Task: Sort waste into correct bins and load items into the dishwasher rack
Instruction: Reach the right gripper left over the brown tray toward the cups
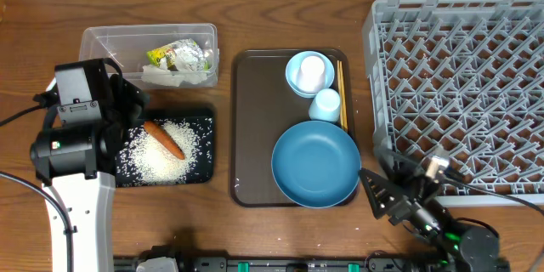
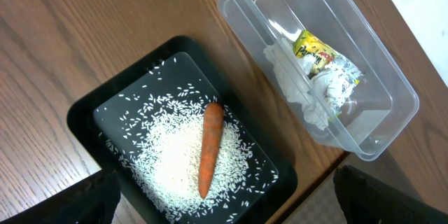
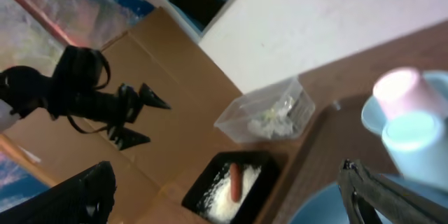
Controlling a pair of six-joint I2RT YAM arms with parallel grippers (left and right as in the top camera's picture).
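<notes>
Nearest, the right gripper [image 1: 376,194] hangs with its jaws spread wide and nothing between them, just off the near right rim of the large dark-blue bowl [image 1: 316,164]. That bowl is round, smooth and looks slick. A pinch on its thin rim could slip, and a tilted lift could knock the pale-blue cup [image 1: 325,104] standing just beside its far edge. The bowl sits on the brown serving tray [image 1: 255,136], a flat matte surface with a low lip that could catch a dragged bowl.

To the left, the left gripper [image 2: 224,199] hovers above the shallow black tray [image 1: 204,149], fingers apart and empty. The loose white rice grains [image 1: 153,157] lie in the tray as a granular heap, and the tapered, smooth orange carrot [image 1: 164,138] lies across them. A bump to this light tray would scatter rice over the wood.

Farther back, the pink cup [image 1: 312,70] stands inside the small light-blue bowl [image 1: 293,81]. Gripping either could drag the other along. The thin wooden chopsticks [image 1: 342,93] lie along the tray's right lip, low and slim, so they are hard to pinch and likely to roll.

Farthest left, the clear plastic tub [image 1: 102,42] holds the crinkled yellow-green wrapper [image 1: 178,53] and the crumpled white tissue [image 1: 161,75].

On the right, the grey lattice dishwasher rack [image 1: 463,93] holds nothing. Its upright pegs could snag a rim lowered off-centre.
</notes>
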